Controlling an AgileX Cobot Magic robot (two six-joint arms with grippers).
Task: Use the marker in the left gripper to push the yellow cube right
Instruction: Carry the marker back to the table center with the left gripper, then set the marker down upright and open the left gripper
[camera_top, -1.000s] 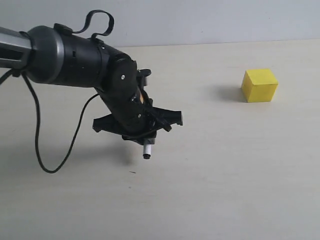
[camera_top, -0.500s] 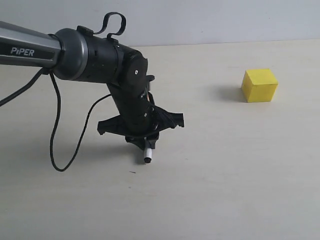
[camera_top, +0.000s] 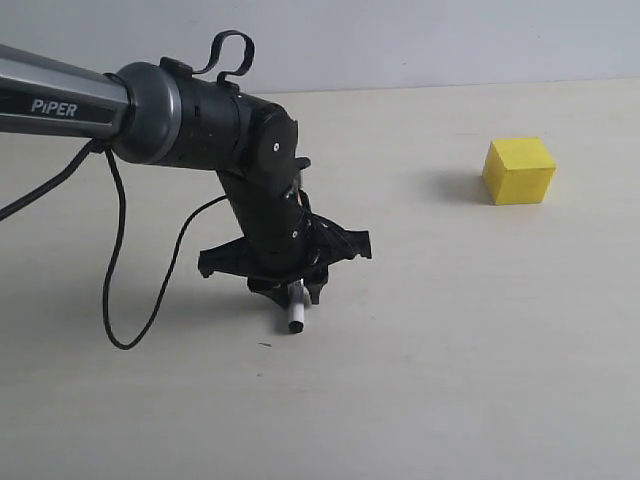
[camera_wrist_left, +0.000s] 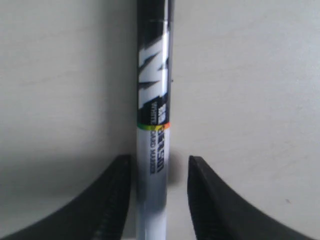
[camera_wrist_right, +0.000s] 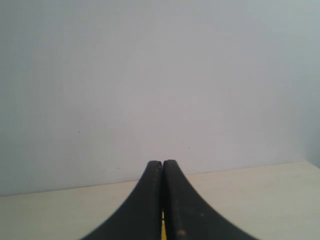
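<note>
The yellow cube (camera_top: 519, 170) sits on the pale table at the far right, well apart from the arm. My left gripper (camera_top: 297, 296) points down at the table left of centre, opening around the marker (camera_top: 296, 318), whose white end with a black tip sticks out below and reaches the surface or just above it. In the left wrist view the marker (camera_wrist_left: 154, 100) runs out between the black fingers of the left gripper (camera_wrist_left: 159, 162), lying against one finger. My right gripper (camera_wrist_right: 162, 163) is shut and faces a blank wall; it does not show in the exterior view.
A black cable (camera_top: 120, 300) loops from the left arm down to the table beside the gripper. Bare tabletop (camera_top: 420, 250) lies between the marker and the cube. The table's far edge meets a grey wall (camera_top: 420, 40).
The left arm has shifted a little to the right and lowered, bringing the marker's tip down toward the table. The cube has not moved.
</note>
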